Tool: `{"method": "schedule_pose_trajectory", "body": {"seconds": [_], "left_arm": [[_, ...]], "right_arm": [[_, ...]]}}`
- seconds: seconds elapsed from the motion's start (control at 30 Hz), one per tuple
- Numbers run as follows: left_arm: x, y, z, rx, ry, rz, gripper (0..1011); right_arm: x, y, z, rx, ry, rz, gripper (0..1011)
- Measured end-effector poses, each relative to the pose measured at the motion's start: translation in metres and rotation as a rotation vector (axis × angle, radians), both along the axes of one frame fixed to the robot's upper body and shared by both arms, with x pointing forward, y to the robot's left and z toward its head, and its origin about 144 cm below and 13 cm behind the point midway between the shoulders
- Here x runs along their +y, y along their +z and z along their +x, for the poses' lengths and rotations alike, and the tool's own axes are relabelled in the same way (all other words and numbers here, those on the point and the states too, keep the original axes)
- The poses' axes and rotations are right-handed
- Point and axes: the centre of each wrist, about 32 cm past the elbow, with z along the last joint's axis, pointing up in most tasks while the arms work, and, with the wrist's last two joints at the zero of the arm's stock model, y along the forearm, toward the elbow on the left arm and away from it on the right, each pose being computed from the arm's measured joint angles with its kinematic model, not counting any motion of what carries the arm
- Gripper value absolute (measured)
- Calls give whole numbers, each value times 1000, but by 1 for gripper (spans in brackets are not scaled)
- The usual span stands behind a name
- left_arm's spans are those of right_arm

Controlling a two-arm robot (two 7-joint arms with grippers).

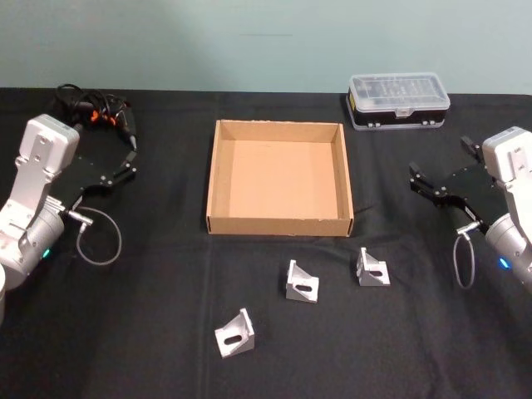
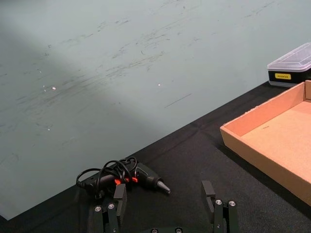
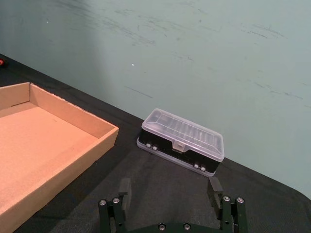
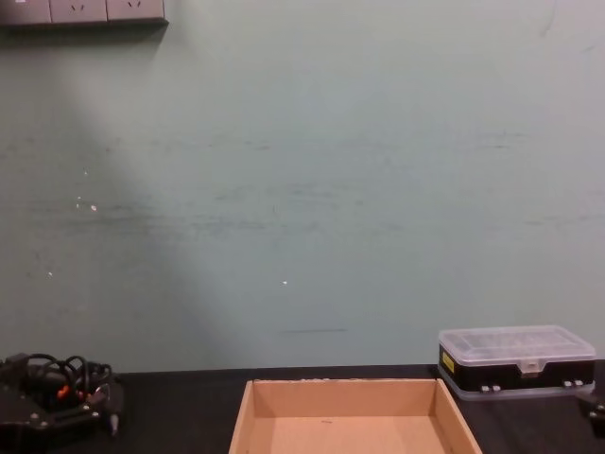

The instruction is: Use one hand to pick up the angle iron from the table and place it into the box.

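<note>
Three silver angle irons lie on the black table (image 1: 150,332) in front of the box: one at the near left (image 1: 235,333), one in the middle (image 1: 301,282), one to the right (image 1: 372,268). The tan cardboard box (image 1: 278,224) sits at the table's centre with nothing inside; I also see it in the chest view (image 4: 246,407). My left gripper (image 1: 108,143) hovers open at the table's left side, well away from the irons, fingers (image 2: 120,194) spread. My right gripper (image 1: 439,160) hovers open at the right side, its fingers (image 3: 214,187) apart with nothing between them.
A black plastic case with a clear lid (image 1: 399,100) stands at the back right, beyond the box. A black tool with tangled cables and orange marks (image 1: 96,108) lies at the back left, just ahead of the left gripper. A teal wall rises behind the table.
</note>
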Motion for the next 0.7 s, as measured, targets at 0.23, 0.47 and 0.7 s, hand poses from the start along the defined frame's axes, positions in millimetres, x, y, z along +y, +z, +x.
{"method": "schedule_pose_trajectory", "body": {"seconds": [0.23, 0.47, 0.7], "left_arm": [[0, 0, 0, 0, 0, 0, 1000], [0, 0, 0, 0, 0, 0, 1000], [0, 0, 0, 0, 0, 0, 1000]], "right_arm": [[0, 0, 0, 0, 0, 0, 1000], [0, 0, 0, 0, 0, 0, 1000], [0, 0, 0, 0, 0, 0, 1000]]}}
